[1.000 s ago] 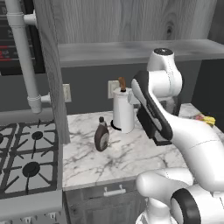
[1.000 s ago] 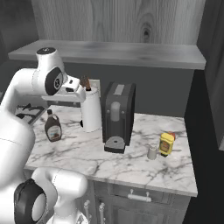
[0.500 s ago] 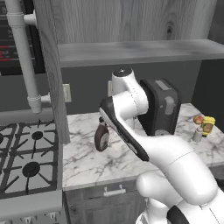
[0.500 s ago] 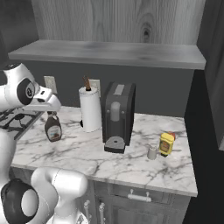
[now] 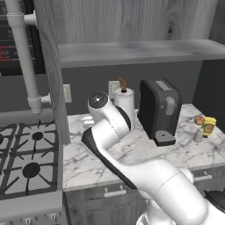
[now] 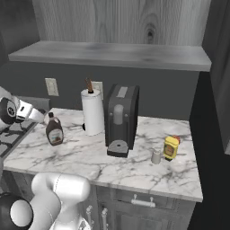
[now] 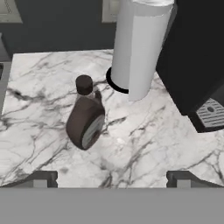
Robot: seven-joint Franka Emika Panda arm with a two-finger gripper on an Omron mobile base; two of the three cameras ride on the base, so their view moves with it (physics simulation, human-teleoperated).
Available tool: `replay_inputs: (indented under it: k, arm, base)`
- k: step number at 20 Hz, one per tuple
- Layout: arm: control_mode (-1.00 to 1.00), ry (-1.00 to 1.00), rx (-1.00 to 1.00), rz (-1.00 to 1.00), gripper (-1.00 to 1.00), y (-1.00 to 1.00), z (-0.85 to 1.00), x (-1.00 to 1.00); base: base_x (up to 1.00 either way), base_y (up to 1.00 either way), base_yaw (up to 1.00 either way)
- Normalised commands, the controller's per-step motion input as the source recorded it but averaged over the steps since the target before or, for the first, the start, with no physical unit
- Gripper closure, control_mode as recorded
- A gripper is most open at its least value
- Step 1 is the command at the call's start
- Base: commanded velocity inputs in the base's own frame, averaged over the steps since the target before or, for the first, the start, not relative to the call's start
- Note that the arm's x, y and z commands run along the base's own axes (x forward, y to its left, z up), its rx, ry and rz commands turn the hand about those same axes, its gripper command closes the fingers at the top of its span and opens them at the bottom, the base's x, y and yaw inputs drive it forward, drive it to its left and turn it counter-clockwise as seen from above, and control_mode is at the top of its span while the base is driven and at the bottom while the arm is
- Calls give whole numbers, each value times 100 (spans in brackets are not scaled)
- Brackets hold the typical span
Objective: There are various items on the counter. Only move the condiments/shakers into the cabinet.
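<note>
cabinet (image 6: 108, 55): grey wood-grain, long pale shelf board across the upper half of both base views, nothing parked on it yet

counter (image 5: 132, 151): white marble with grey veins, runs along the middle of the base views, gas stove (image 5: 26, 154) off at the left edge

coffee machine (image 6: 120, 119): black, dead centre of the right base view, not a mover

paper-towel roll (image 7: 140, 46): white, upright, top centre of the hand view, just beside the coffee machine, also not a mover

dark brown bottle (image 7: 86, 117): black cap, standing upright left of centre in the hand view, near the towel roll but apart from it; in the right base view down at centre left (image 6: 54, 130)

yellow squeeze bottle (image 6: 170, 148): right of centre in the right base view, well apart from the brown one

small shaker (image 6: 156, 156): pale, just beside the yellow bottle

gripper (image 7: 111, 177): tips poking up at the bottom corners of the hand view, spread wide, nothing between them, not touching anything

step in hand: looks like lining up on the brown bottle, first of three, so barely started

next move: probably drop in so the bottle body sits between the tips, then squeeze; towel roll close by, so worth keeping clear of it
</note>
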Motion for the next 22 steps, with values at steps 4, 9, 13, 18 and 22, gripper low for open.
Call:
replay_inputs:
  k: [4, 9, 13, 18, 22]
  arm:
    - [-100, -24, 0, -4, -100, 67, -59, 0]
    - [-100, -21, 0, -2, -100, 41, -50, 1]
    - [-100, -22, -2, 0, -100, 11, -32, 18]
    - [-100, -24, -4, 0, -100, 0, -29, 1]
    - [-100, -23, -6, 0, -100, 0, -18, -3]
  base:
    - [0, 0, 0]
    - [0, 0, 0]
    - [0, 0, 0]
    - [0, 0, 0]
    - [0, 0, 0]
